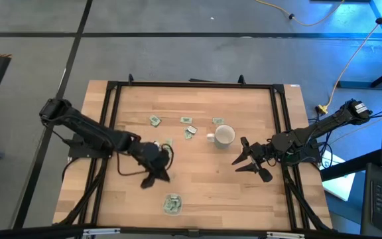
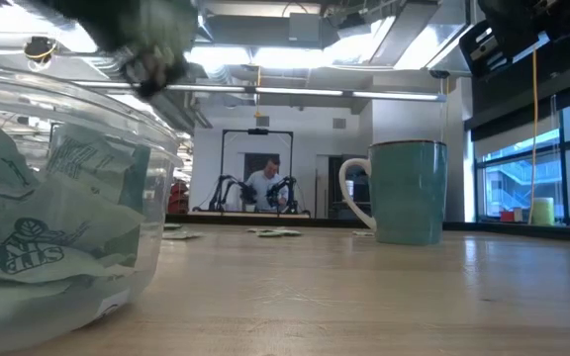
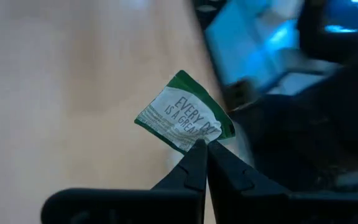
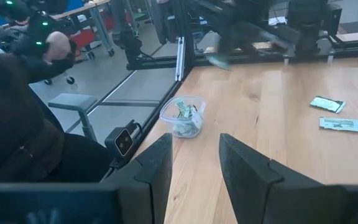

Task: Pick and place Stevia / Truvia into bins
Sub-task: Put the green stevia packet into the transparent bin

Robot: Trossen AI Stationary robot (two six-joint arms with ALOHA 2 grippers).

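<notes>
1. The left gripper (image 3: 202,152) is clamped on the corner of one green-and-white Stevia sachet (image 3: 184,113), lifted clear above the wooden surface (image 1: 197,179).
2. In the high view that gripper hangs over the surface's left-centre part, between the loose sachets and the clear dish.
3. The clear round dish (image 1: 172,204) sits near the front edge of the surface and holds several crumpled sachets (image 2: 38,237).
4. More loose sachets (image 1: 190,131) lie scattered flat to the left of the white mug (image 1: 223,135), two of them overlapping.
5. The right gripper (image 1: 249,161) hovers to the right of the mug with its fingers (image 4: 157,163) spread apart, holding nothing.
6. A person (image 2: 262,183) stands far back in the room.
</notes>
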